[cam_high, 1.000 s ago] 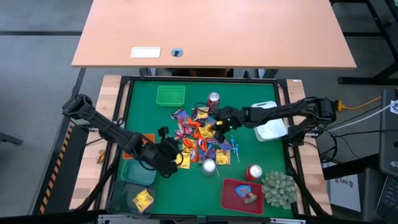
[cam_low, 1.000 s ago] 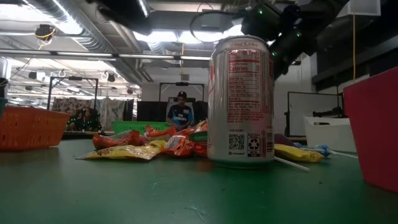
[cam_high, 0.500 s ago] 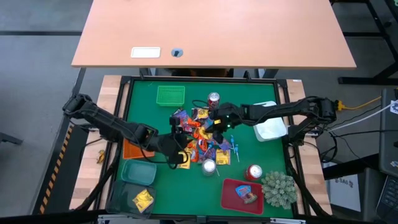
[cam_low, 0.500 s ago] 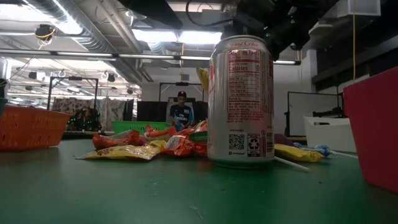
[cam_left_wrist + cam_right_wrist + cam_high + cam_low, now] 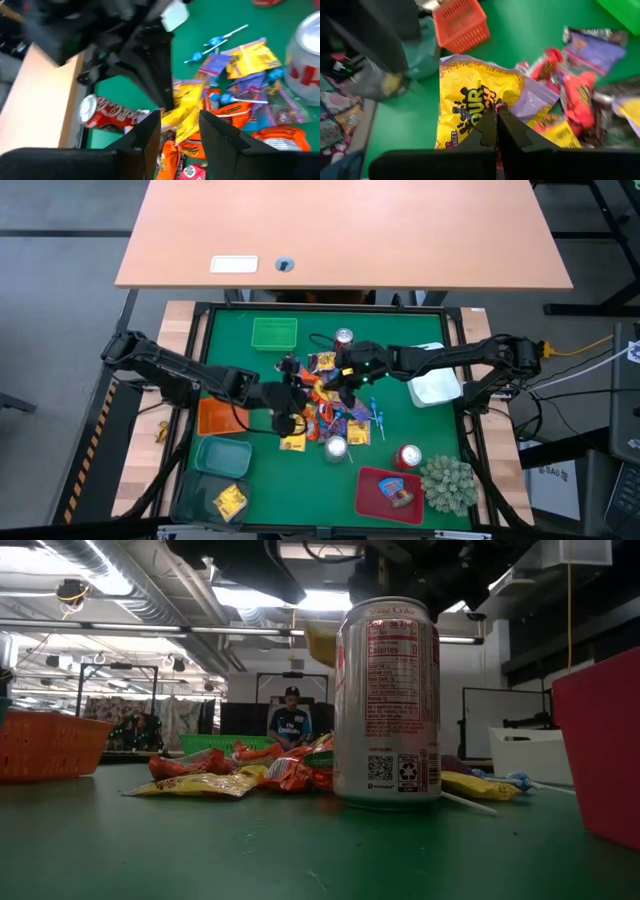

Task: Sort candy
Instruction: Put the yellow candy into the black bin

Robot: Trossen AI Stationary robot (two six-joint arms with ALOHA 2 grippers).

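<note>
The candy pile lies on the green mat mid-table, with yellow, orange-red, blue and purple wrappers. My right gripper hovers over the pile's far part, shut on a yellow-and-purple sour-candy packet. In the low view that packet hangs above the table, beside the top of the near can. My left gripper is open over the pile's left side, a short way from the right one. In the left wrist view the packet shows beyond the open gripper. My right gripper pinches the yellow packet between its two fingers at the printed face near one edge. The fingers come in slantwise from the right, pointing more sideways than down. The packet is lifted clear of the pile and hangs below them.
Drink cans stand at the pile's far edge, near edge and near right. Around the mat are a green basket, an orange basket, teal bins, a red bin, a white bin and a spiky plant.
My left gripper has swung from the near-left, by the teal bin, toward the far side and right, over the pile. My right gripper has shifted slightly left and has risen, and the yellow packet has come up beside the can's top in the low view.
</note>
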